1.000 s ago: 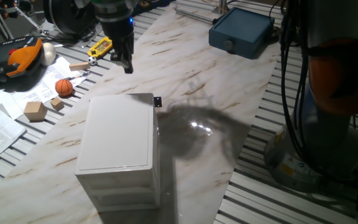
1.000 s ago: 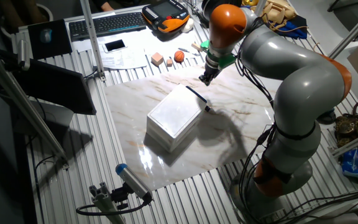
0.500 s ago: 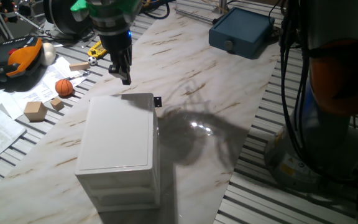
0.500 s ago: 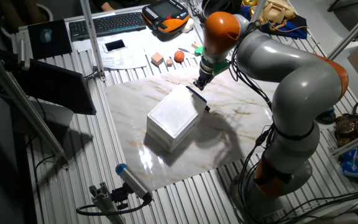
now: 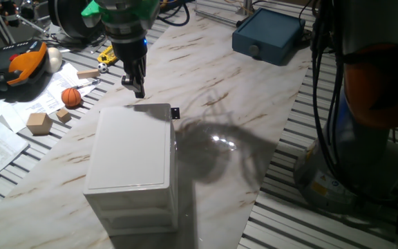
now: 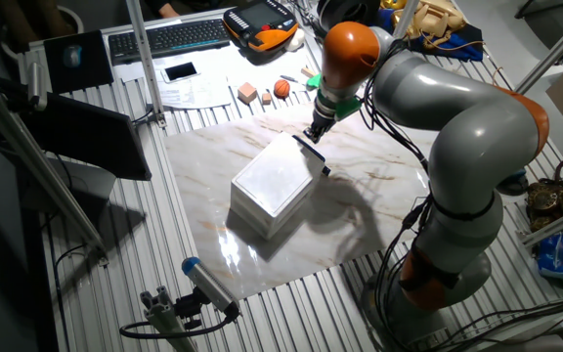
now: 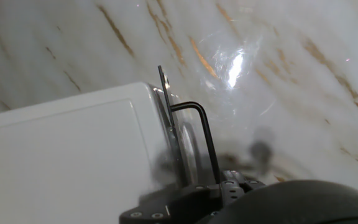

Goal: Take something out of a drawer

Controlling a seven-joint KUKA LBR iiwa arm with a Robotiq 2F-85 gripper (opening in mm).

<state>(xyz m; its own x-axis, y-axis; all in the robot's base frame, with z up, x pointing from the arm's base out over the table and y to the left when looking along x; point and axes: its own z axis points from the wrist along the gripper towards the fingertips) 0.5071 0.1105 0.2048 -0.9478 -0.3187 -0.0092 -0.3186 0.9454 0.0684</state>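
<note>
white drawer (image 5: 170,119) shut, contents hidden; gripper (image 5: 137,89) above

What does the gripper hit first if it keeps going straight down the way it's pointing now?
Most likely the top edge of the white cabinet by the drawer handle: the gripper points down just above that edge. Depth is unclear; it might slip past onto the marble tabletop.
</note>
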